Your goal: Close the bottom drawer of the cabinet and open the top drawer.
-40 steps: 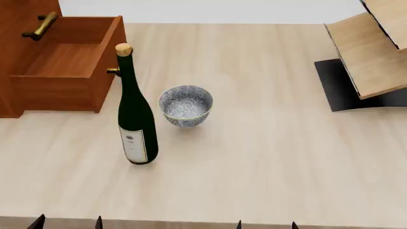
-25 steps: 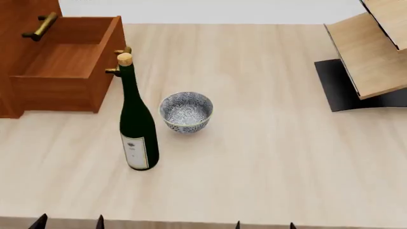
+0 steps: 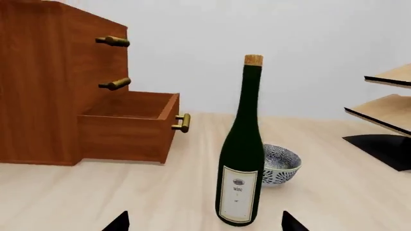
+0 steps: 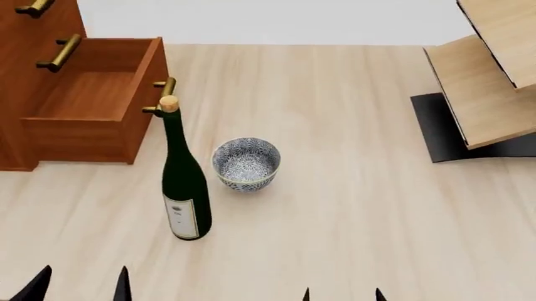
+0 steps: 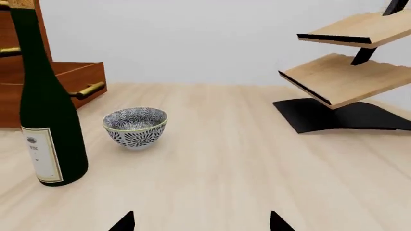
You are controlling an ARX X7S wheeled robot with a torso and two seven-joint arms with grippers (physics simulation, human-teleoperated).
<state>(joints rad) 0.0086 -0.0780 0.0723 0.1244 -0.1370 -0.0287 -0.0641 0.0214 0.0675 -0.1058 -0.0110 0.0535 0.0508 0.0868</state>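
I see the reddish-brown cabinet [image 4: 17, 75] at my far left. Its bottom drawer [image 4: 92, 106] stands pulled out; the top drawer [image 3: 83, 33] sits shut.

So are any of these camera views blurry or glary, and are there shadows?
Head view: sharp, even light, no glare, barely any shadow under the wine bottle. Left wrist view: crisp, the label legible. Right wrist view: crisp too; only the rack shades itself.

table [image 4: 360, 207], cabinet [image 4: 34, 81], bottle [image 4: 184, 188], bowl [image 4: 245, 163], rack [image 4: 486, 94]

Wood-grain cabinet [image 4: 21, 75], glossy glass bottle [image 4: 186, 188]
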